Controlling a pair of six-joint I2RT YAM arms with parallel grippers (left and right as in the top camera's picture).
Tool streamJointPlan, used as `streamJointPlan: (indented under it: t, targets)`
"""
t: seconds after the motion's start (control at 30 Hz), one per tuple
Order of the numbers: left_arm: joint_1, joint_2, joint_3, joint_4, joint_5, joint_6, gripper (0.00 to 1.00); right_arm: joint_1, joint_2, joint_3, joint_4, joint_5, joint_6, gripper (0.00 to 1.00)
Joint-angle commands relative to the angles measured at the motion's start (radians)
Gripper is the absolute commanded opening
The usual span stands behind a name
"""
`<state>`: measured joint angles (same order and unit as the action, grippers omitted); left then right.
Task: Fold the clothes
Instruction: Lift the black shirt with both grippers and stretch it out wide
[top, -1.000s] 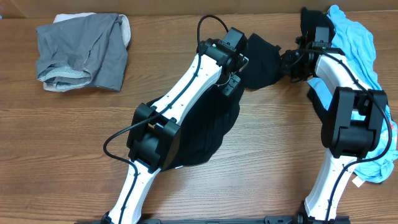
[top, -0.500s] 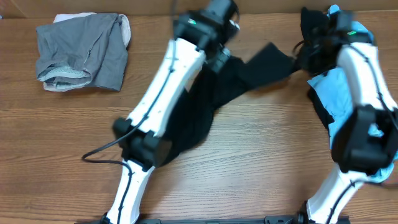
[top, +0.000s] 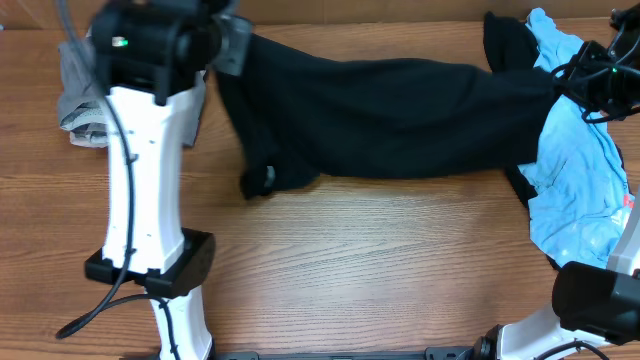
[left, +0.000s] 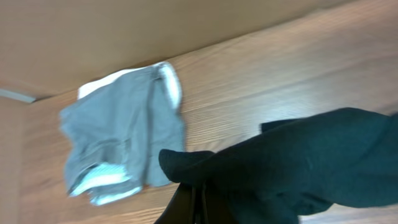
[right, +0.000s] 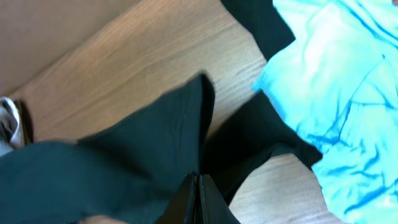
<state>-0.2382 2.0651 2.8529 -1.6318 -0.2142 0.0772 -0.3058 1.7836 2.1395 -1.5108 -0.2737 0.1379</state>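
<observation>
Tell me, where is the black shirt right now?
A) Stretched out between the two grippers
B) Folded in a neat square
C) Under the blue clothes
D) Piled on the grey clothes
A: the black shirt spans the table, with the left gripper shut on one end and the right gripper shut on the other.

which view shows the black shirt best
Overhead: the black shirt is seen nearly whole, stretched across the table. The left and right wrist views each show only one bunched end close up.
</observation>
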Motion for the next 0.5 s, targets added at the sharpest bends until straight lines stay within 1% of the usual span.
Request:
streamJointPlan:
  t: [0.0, 0.23, 0.47]
  targets:
    - [0.044, -0.080, 0.012, 0.007, -0.029, -0.004, 0.04, 0.000, -0.076, 0.054, -0.015, -0.008, -0.035, 0.04]
    - [0.064, -0.238, 0.012, 0.050, -0.030, -0.003, 0.04, -0.005, -0.214, 0.111, -0.050, -0.012, -0.035, 0.04]
    - [0.064, -0.382, 0.012, 0.086, -0.030, -0.003, 0.04, -0.004, -0.334, 0.115, -0.076, 0.011, -0.035, 0.04]
